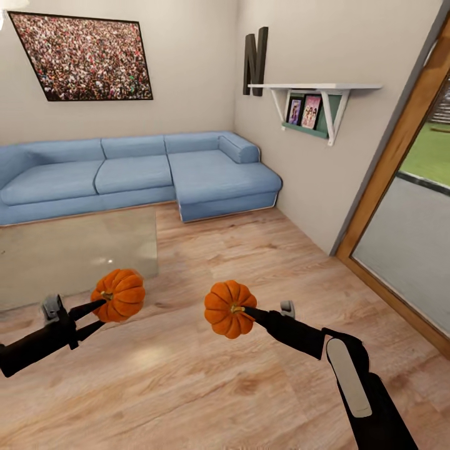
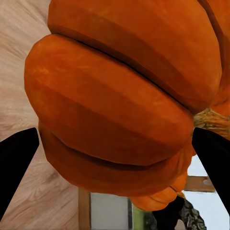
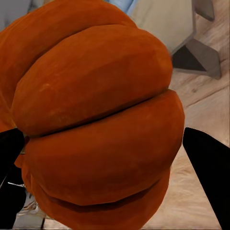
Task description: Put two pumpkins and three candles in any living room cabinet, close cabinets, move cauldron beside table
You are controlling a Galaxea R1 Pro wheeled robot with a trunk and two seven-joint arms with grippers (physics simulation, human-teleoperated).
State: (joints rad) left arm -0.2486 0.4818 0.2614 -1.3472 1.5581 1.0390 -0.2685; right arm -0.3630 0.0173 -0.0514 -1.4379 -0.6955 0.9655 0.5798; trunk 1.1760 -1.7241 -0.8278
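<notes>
Each hand is gripping a pumpkin: left hand (image 1: 94, 317), right hand (image 1: 249, 312); storing them, candles and cauldron seem left.

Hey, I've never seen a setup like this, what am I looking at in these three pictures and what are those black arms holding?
This is a simulated two-armed robot in a living room. The big picture comes from a camera on its head, looking down over both arms. Its left gripper holds one pumpkin and its right gripper holds the other pumpkin, both above the wooden floor. The two close-ups come from cameras near each gripper: the left wrist view shows its pumpkin between black fingers, and the right wrist view shows the same for the other pumpkin. Behind are a blue sofa, a glass table and a wall shelf.
</notes>
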